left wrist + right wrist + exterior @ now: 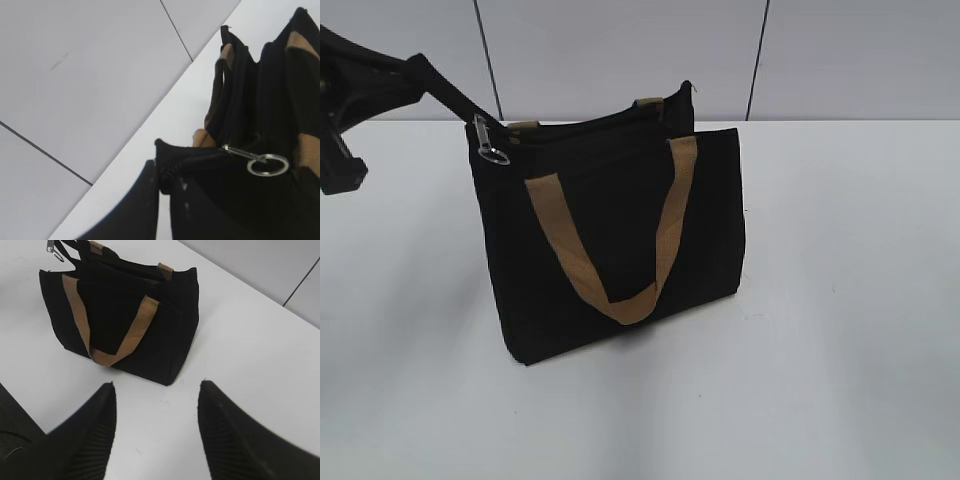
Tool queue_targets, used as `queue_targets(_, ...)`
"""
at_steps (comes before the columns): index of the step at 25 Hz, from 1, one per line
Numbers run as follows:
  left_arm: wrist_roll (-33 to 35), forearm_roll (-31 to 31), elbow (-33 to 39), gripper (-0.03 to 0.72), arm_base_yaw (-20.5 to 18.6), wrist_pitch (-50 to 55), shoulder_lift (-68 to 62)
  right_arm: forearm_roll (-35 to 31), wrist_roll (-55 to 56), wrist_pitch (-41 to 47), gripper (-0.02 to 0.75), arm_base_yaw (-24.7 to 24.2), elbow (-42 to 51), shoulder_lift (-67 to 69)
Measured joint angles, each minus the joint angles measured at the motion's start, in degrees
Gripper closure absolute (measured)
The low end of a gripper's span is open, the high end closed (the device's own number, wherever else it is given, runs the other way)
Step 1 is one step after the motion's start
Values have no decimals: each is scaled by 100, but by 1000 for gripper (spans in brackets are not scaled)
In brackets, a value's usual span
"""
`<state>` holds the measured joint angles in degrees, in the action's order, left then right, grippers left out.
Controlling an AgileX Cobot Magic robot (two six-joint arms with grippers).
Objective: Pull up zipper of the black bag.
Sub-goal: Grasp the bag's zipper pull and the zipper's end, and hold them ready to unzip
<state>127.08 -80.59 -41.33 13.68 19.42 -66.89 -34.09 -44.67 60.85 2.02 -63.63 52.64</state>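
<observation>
The black bag (610, 220) stands upright on the white table, one tan handle hanging down its front. Its zipper (486, 142), a silvery pull tab with a ring, hangs at the bag's top left corner. My left gripper (460, 105) is shut on the black fabric end of the zip track at that corner. In the left wrist view the jaws (162, 177) pinch this fabric tail, and the zipper (260, 161) lies just beyond them against the bag (280, 100). My right gripper (157, 390) is open and empty over the table, short of the bag (165, 340). The zipper (54, 251) shows at the top left there.
The white table (840, 300) spreads around the bag on all sides. A grey panelled wall (620, 50) stands behind the table's far edge.
</observation>
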Motion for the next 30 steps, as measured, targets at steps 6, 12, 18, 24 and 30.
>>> queue_targets(6,2,-209,0,663,0,-73,145,-312,-107,62,327,0,-212,256)
queue_targets(12,2,-763,0,663,0,-152,145,-603,-346,292,327,60,-795,888)
queue_targets(18,2,-775,0,663,0,-154,145,-471,-694,116,327,1129,-1074,1460)
queue_targets(24,2,-304,0,663,0,-125,91,43,-747,-674,328,2326,-1086,2083)
queue_targets(30,2,498,0,663,0,-141,77,78,-1086,-1635,337,3171,-1086,2789)
